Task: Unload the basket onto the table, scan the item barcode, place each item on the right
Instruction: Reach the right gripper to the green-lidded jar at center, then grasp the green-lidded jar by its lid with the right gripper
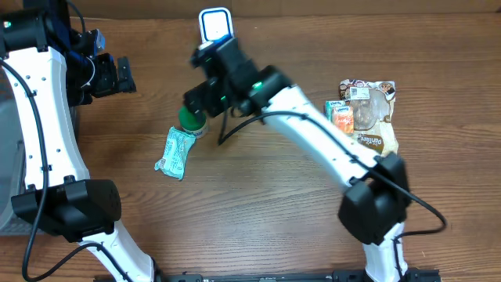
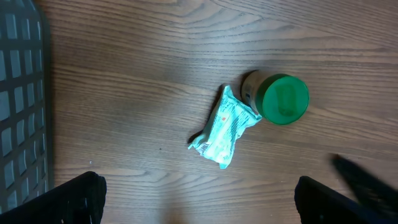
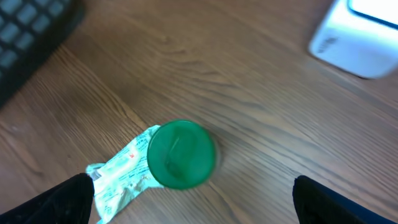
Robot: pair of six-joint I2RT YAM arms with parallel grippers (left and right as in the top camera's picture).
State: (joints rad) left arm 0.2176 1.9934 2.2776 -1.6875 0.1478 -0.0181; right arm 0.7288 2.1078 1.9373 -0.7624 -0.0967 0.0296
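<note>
Our left tool (image 2: 205, 202) and right tool (image 3: 199, 202) gape wide, empty.
We see a green-lidded round jar (image 3: 181, 154) at centre, a pale green plastic packet (image 3: 121, 177) just beside it.

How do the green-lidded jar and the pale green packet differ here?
The jar is round with a solid green lid; the packet is flat, crinkled and printed. The jar stands lid-up; the packet lies down. Both sit on the wooden table, side by side.

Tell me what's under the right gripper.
A green-lidded jar stands below the open right gripper, touching a teal packet. The lid hides most of the jar's body; no barcode shows.
</note>
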